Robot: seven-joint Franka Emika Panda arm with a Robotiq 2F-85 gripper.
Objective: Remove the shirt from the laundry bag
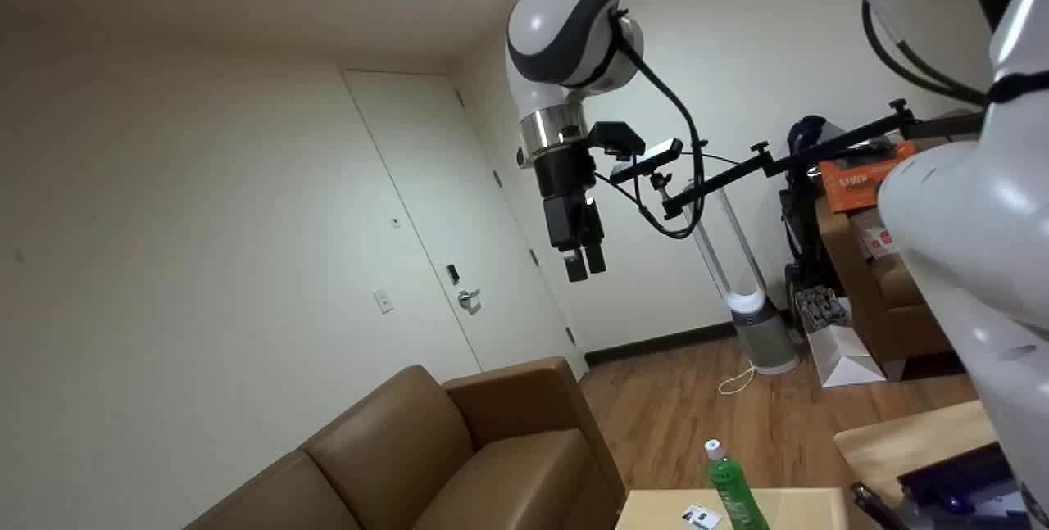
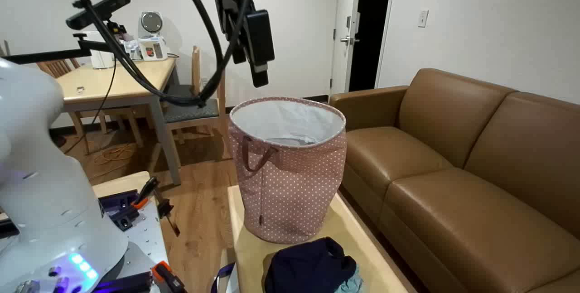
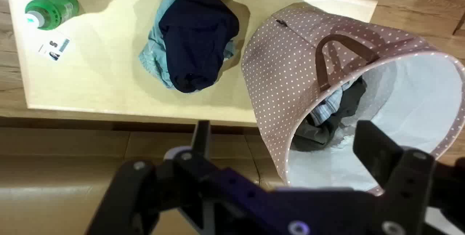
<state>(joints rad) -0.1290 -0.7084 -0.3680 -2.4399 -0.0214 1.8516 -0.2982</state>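
The laundry bag (image 2: 294, 189) is pink-brown with white dots, a white lining and a brown handle. It stands upright and open on the low table; it also shows in the wrist view (image 3: 279, 71). Inside it lie a blue-white plaid cloth (image 3: 327, 108) and a dark grey-green cloth (image 3: 312, 135), partly hidden by the rim. I cannot tell which is the shirt. My gripper (image 3: 285, 131) is open and empty, with its fingers spread wide. It hangs above the bag's height in an exterior view (image 2: 250, 70) and also shows in an exterior view (image 1: 586, 262).
On the low table (image 3: 109, 95), a navy garment (image 3: 198, 42) lies on a light teal one (image 3: 156, 55) beside the bag. A green bottle (image 3: 58, 9) and a card (image 3: 54, 48) lie farther along. A brown sofa (image 2: 453, 202) borders the table.
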